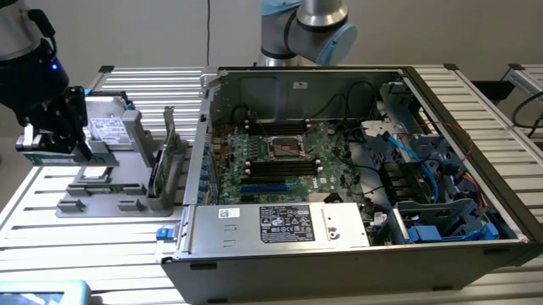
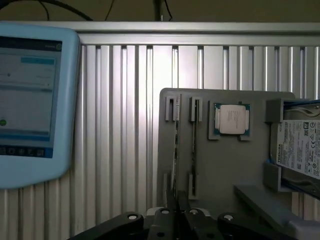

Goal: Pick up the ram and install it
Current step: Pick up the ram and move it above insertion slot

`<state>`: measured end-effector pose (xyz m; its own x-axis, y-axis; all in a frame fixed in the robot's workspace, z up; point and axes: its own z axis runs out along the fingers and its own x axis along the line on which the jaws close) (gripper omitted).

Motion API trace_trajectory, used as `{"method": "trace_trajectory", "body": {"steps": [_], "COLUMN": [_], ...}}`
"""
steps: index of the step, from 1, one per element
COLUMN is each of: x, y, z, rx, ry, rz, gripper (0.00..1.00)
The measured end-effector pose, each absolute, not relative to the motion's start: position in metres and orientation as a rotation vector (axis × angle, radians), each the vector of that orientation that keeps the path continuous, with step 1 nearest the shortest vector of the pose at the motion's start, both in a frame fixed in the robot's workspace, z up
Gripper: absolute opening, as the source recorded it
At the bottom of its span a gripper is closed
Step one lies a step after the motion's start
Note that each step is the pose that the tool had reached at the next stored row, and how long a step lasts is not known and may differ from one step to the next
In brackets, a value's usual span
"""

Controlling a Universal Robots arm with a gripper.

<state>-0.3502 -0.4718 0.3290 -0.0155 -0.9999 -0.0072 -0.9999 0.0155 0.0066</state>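
Black pincer (image 1: pixel 53 150) pinching the thin, flat green ram (image 1: pixel 30 159) above the grey slotted holder (image 1: pixel 102 206) on the ribbed aluminium tabletop (image 1: pixel 51 238).

Toward twelve o'clock in the exterior view, a thick arm joint (image 1: pixel 303 28) of silver-grey metal is seen, capped in pale blue, with a black seam ring between its sections. Toward ten o'clock, the wrist housing (image 1: pixel 30 76) is shown as glossy black with a small blue light (image 1: pixel 55 64), below a silver tube (image 1: pixel 15 28). The gripper (image 2: pixel 177 199) is built of black links, on which round silver screw heads (image 2: pixel 132 217) are set.
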Motion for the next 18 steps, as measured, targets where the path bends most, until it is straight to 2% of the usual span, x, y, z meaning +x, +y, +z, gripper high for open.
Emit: {"method": "trace_trajectory", "body": {"steps": [18], "x": [-0.281], "y": [-0.483], "z": [0.411], "rx": [-2.2], "ry": [2.234], "rz": [0.025], "gripper": [0.13]}}
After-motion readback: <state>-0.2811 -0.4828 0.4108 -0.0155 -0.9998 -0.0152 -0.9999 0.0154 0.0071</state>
